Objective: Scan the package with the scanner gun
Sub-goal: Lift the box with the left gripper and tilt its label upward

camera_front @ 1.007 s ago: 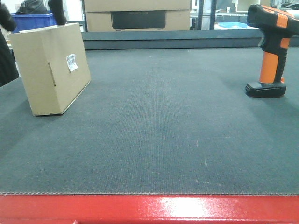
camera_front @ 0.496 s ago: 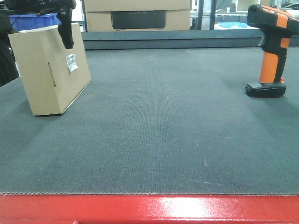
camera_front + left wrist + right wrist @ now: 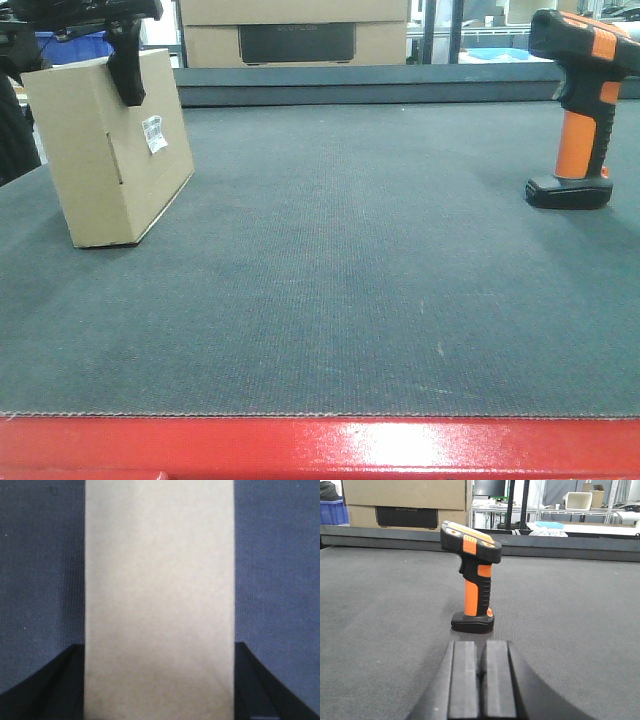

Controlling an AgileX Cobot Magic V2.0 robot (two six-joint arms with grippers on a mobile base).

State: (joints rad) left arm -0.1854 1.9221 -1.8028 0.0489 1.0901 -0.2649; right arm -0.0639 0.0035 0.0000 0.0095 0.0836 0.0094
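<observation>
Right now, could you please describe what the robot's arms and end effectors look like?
Both are black. The left end effector has two plain matte fingers with slanted outer edges. The right end effector has two flat, rectangular pads on a curved black body. No markings show.
</observation>
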